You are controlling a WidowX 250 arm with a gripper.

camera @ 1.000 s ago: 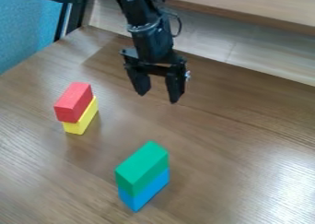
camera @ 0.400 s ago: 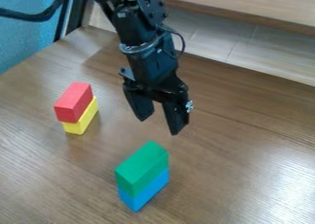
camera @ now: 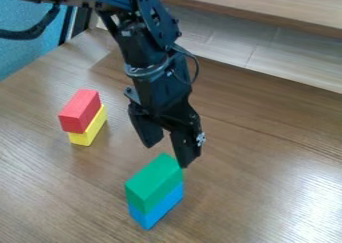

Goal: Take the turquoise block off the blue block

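The gripper [camera: 167,154] hangs open above the far end of the turquoise block, its fingers apart with nothing held between them. One fingertip overlaps the block's upper right corner in the view; whether it touches cannot be told. The turquoise block [camera: 153,183], green-looking, lies squarely on top of the blue block [camera: 157,208], which rests on the table in the lower middle.
To the left, a red block [camera: 80,110] sits on a yellow block [camera: 89,131] on the wooden table [camera: 267,157]. A raised wooden ledge [camera: 260,9] runs along the back, and a blue panel [camera: 23,52] stands at the upper left.
The gripper has come toward the camera, from the table's back area to the far end of the turquoise block. Both block stacks have kept their places.
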